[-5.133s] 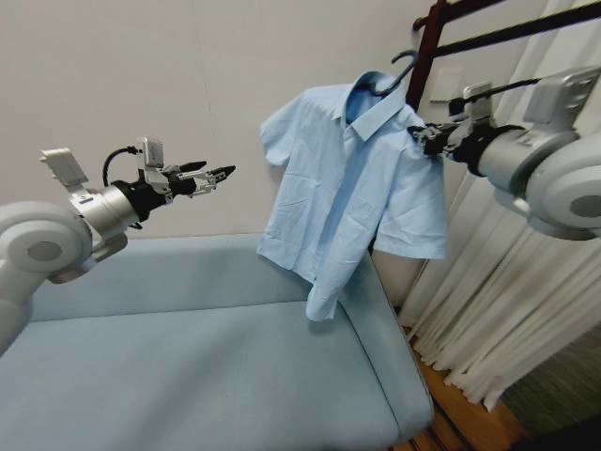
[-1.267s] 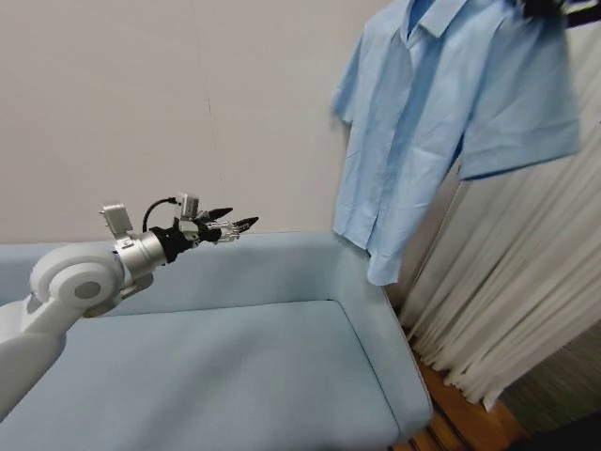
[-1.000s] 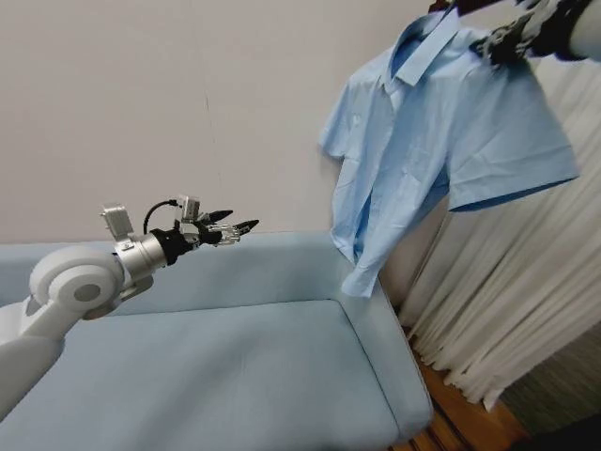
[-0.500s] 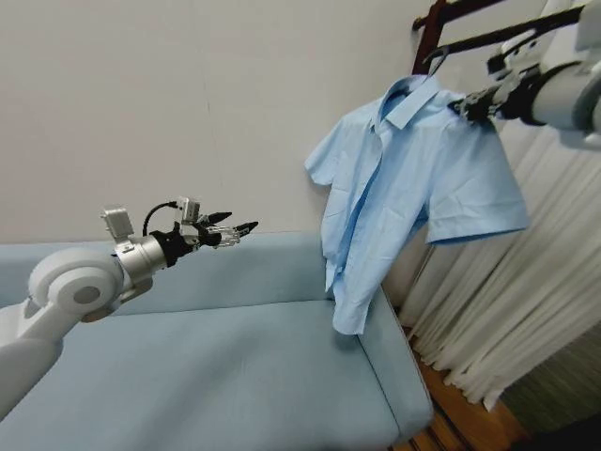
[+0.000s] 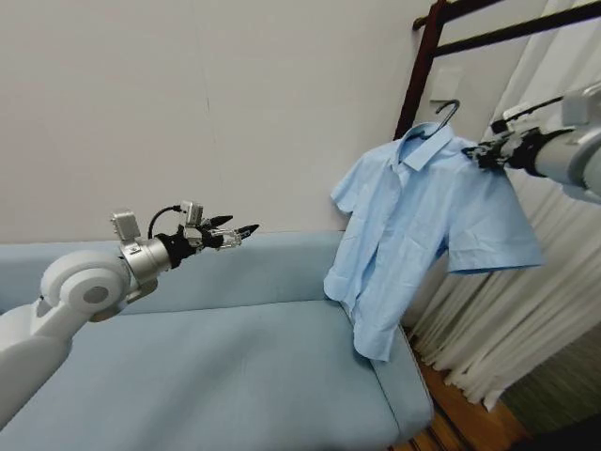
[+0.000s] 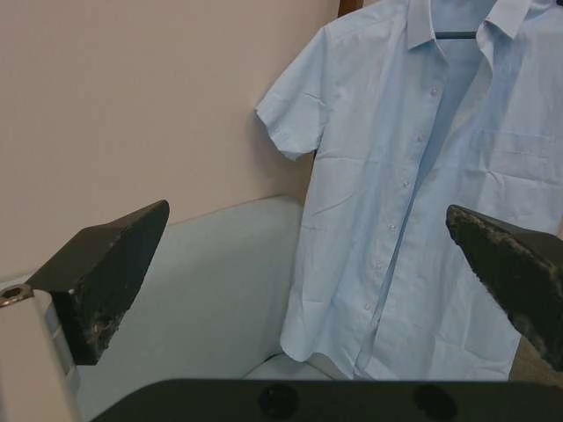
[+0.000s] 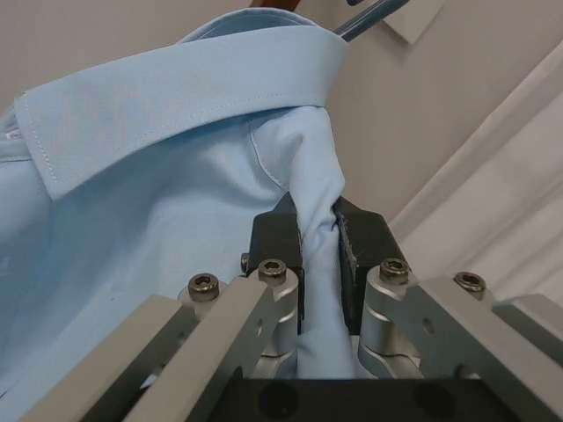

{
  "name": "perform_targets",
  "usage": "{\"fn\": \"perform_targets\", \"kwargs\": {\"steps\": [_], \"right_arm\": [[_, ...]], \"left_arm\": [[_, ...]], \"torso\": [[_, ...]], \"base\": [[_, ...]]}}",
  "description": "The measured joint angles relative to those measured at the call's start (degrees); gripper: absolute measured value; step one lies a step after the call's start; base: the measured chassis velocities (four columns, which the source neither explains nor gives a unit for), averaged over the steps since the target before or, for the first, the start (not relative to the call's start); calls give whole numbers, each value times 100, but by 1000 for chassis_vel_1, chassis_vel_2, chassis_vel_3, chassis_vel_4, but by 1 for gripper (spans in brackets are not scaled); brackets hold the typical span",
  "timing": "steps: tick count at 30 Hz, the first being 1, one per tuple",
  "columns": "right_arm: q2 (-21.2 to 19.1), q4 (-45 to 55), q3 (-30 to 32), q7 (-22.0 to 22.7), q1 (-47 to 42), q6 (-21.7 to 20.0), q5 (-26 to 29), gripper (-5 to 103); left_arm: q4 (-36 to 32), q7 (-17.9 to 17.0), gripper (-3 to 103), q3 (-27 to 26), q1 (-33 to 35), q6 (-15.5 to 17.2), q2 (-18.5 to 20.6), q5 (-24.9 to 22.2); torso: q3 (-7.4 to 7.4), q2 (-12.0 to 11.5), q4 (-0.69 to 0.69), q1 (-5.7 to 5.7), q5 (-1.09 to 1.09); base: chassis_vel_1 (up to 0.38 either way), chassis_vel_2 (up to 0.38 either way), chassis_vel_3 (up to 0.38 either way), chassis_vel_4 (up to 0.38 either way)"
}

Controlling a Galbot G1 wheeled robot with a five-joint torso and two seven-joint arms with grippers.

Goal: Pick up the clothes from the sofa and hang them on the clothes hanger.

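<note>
Hanging on a dark hanger (image 5: pixel 449 111), the light blue shirt (image 5: pixel 423 244) is seen above the right end of the sofa (image 5: pixel 207 376), its hem near the seat's edge. It is gripped at the shoulder, just beside the collar, by the right gripper (image 5: pixel 481 155), whose jaws are pinched tight on a fold of cloth. The hanger's hook is found below the bars of the wooden rack (image 5: pixel 423 56). The left gripper (image 5: pixel 235 232) is held spread wide over the sofa's backrest, well apart from the shirt.

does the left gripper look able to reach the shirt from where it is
Probably yes: the left gripper hangs open above the sofa, facing the shirt, with only free air between them. The right gripper pinches the shirt's far shoulder, clear of that path.
</note>
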Motion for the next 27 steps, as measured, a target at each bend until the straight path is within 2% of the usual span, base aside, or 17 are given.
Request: {"fn": "perform_targets", "kwargs": {"steps": [9, 13, 18, 21, 24, 27], "right_arm": [[-41, 58, 290, -754, 67, -12, -1000, 9], [12, 42, 282, -778, 78, -16, -1042, 9], [37, -44, 101, -361, 31, -10, -770, 9], [63, -150, 23, -294, 25, -6, -748, 9], [100, -329, -15, -383, 24, -5, -907, 9], [168, -592, -15, -794, 48, -4, -1458, 9]], "left_arm": [[-6, 3, 100, -8, -3, 0, 26, 3], [-7, 22, 100, -15, 18, 1, 12, 3], [-33, 38, 100, -15, 58, 1, -11, 14], [-52, 44, 100, -13, 65, 1, -10, 20], [-61, 45, 100, -5, 61, 1, -3, 20], [-63, 51, 100, 17, 29, -1, 29, 20]], "torso": [[0, 0, 3, 0, -2], [0, 0, 2, 0, -3], [1, 0, 2, 0, -1], [1, 0, 1, 0, -2], [1, 0, 2, 0, -1], [1, 0, 2, 0, -1]], "base": [[0, 0, 0, 0], [0, 0, 0, 0], [0, 0, 0, 0], [0, 0, 0, 0], [0, 0, 0, 0], [0, 0, 0, 0]]}}
